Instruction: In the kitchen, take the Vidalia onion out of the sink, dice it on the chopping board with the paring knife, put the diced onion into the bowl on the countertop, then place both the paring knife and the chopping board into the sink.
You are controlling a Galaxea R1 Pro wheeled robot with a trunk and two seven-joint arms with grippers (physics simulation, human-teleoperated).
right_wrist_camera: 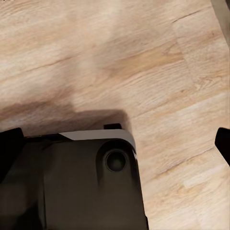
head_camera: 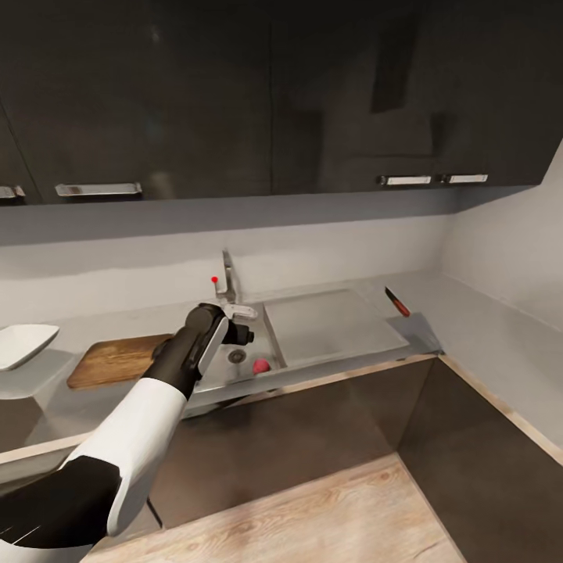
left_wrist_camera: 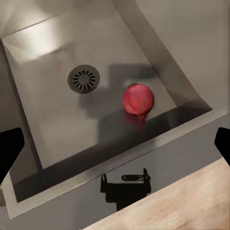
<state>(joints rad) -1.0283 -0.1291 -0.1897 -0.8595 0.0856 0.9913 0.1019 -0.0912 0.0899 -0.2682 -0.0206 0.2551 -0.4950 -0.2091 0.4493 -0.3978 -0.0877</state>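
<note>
Sink (head_camera: 270, 344), centre of the head frame: a grey steel basin with its drainboard running to the right and a chrome tap (head_camera: 227, 283) with a red knob behind it. My left arm crosses up from the lower left of that frame, and my left gripper (head_camera: 241, 335) hangs over the basin, above the drain (head_camera: 236, 356). The Vidalia onion (head_camera: 260, 365) lies on the basin floor near the front wall, just to the lower right of my gripper in the head frame and apart from it. In the left wrist frame the onion (left_wrist_camera: 138, 99) sits right of centre, beside the round drain (left_wrist_camera: 84, 79), with my two dark fingertips (left_wrist_camera: 10, 151) at the far left and right edges, spread wide; the onion lies between them, well beyond their tips, and touches neither. The chopping board (head_camera: 117, 360) rests on the countertop (head_camera: 485, 344) left of the sink, and the white bowl (head_camera: 23, 344) stands at the left edge of the head frame. The paring knife (head_camera: 397, 302) lies on the countertop at the right end of the drainboard. In the right wrist frame my right gripper (right_wrist_camera: 115, 148) has its dark fingertips at opposite edges, likewise spread, over the wooden floor (right_wrist_camera: 158, 57) and a dark part of my own body (right_wrist_camera: 81, 182).
</note>
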